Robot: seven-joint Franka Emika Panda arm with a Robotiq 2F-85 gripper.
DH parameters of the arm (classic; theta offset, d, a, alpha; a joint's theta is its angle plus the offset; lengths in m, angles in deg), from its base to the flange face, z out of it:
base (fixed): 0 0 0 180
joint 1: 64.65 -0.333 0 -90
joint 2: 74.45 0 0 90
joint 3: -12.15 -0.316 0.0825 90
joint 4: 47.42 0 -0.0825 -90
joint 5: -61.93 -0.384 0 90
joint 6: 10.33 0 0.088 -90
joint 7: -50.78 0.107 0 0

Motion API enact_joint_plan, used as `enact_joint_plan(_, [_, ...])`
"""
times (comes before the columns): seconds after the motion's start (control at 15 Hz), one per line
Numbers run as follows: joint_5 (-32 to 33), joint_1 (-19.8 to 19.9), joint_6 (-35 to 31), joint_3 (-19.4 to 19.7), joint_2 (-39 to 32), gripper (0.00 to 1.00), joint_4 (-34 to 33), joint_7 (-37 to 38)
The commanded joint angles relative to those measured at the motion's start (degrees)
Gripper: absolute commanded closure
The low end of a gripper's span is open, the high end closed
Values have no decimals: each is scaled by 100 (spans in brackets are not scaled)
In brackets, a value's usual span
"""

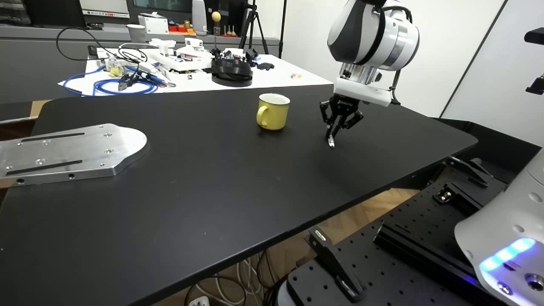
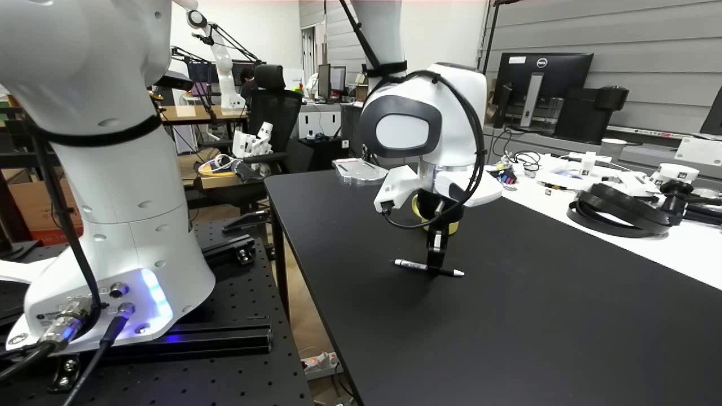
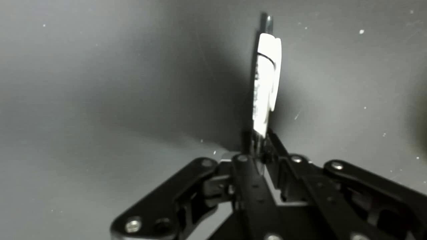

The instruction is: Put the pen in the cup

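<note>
The grasping step looks to be in hand: the claw [image 3: 259, 145] is drawn in until its fingers press on either side of the pen [image 3: 265, 83], gripping the dark part of the barrel. The pen lies crosswise in that hold, roughly level, right down by the worktop [image 1: 191, 191]; whether it has cleared the surface I cannot tell. Next should come a straight lift to above the rim of the yellow cup [image 1: 273, 114], which stands upright, apart from the claw, then a tilt so that one end goes in first. The pen is slim: a white section with dark lettering and a clip, a dark glassy stub beyond it, black barrel, whitish far end
</note>
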Motion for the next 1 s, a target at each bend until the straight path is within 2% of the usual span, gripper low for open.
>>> enact_joint_plan(0.0, [-134, 121, 41, -6, -105, 99, -140, 79])
enact_joint_plan(0.27, [-240, 100, 525, 149, -81, 97, -455, 324])
enact_joint_plan(0.4, [-275, 45, 1009, 285, -90, 97, -735, 540])
enact_joint_plan(0.6, [-5, -188, 2447, 714, -118, 97, -1304, 1223])
enact_joint_plan(0.73, [-10, -173, 3420, 827, -111, 97, -1680, 1489])
enact_joint_plan(0.93, [-298, -69, 4453, 867, -127, 97, -2186, 1577])
